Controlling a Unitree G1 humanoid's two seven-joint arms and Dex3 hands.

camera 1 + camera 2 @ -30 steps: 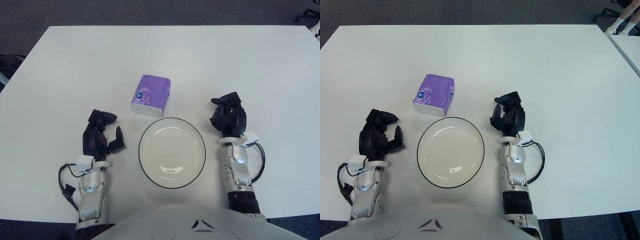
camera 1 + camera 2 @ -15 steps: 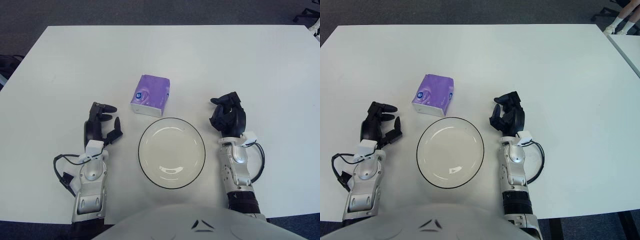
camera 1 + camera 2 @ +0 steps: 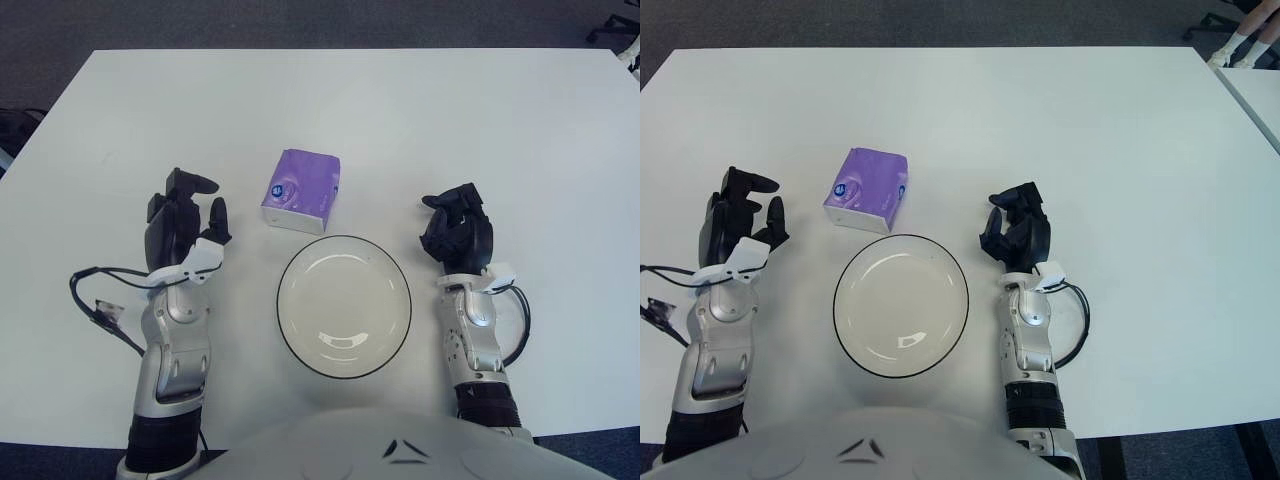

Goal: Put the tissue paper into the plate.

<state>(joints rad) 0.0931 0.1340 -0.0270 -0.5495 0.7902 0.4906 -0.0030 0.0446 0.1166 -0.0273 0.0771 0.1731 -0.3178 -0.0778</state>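
A purple tissue pack [image 3: 301, 190] is seen lying on the white tabletop [image 3: 400, 120], just beyond the rim of the empty plate [image 3: 344, 305] and apart from it. The left robot hand [image 3: 183, 218] is held left of the pack, fingers loosely spread, nothing grasped. The right robot hand [image 3: 457, 232] is seen right of the plate, fingers curled, empty.

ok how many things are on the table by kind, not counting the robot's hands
tissue packs: 1, the purple tissue pack
plates: 1, the white plate with a dark rim, nothing in it
total: 2
Both sit on the white table, the pack just beyond the plate's far-left edge.
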